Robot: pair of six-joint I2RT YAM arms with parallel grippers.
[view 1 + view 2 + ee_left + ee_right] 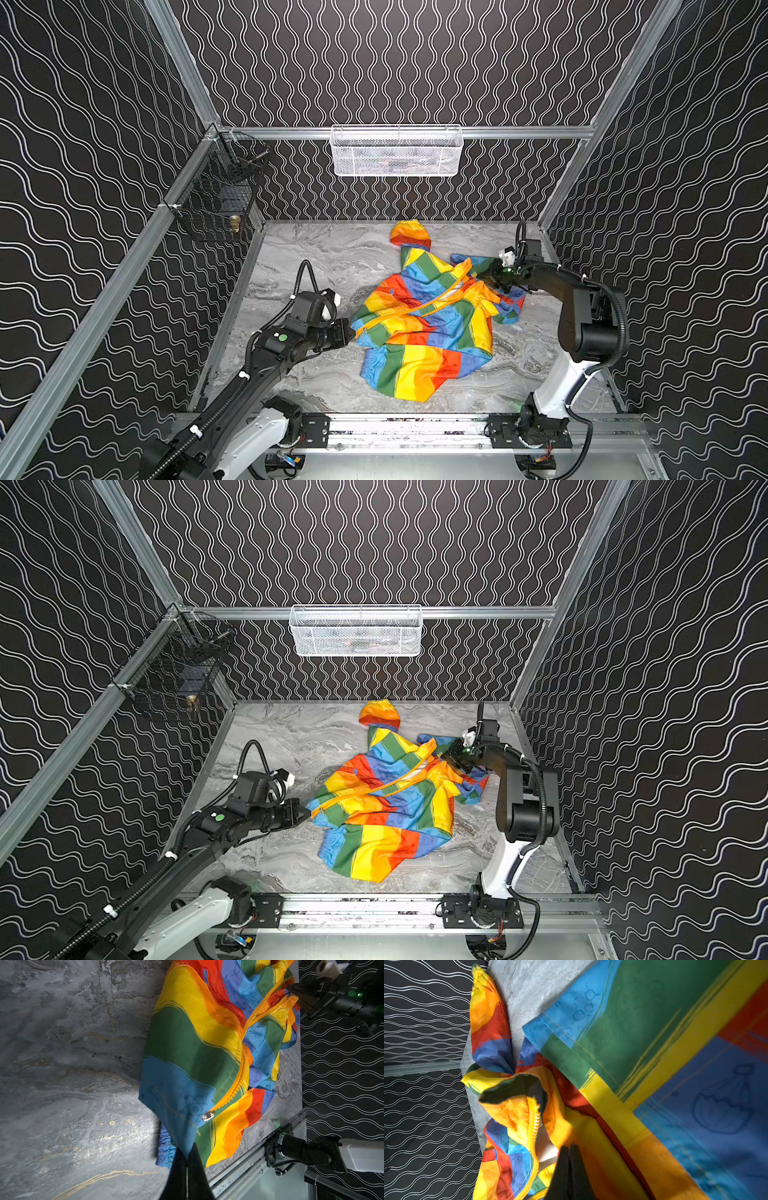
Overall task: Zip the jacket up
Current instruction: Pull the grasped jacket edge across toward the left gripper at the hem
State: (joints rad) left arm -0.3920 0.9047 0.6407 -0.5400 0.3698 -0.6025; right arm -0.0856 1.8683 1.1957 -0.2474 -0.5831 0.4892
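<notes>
Silver aluminium rail (407, 428) in front; beyond it, a small hooded rainbow-striped jacket (424, 328) lies on the grey marble-look tabletop (316, 257).
Left black gripper (187, 1158), jaws pressed together, pinches the jacket's blue hem corner nearer the rail; right black gripper (569, 1148), jaws closed, grips its yellow-orange front edge farther from the rail. Wrist views resolve what the top views blur: a silver zipper slider (208, 1115) beside the left grip, and printed molecule sketches (581, 1009).
</notes>
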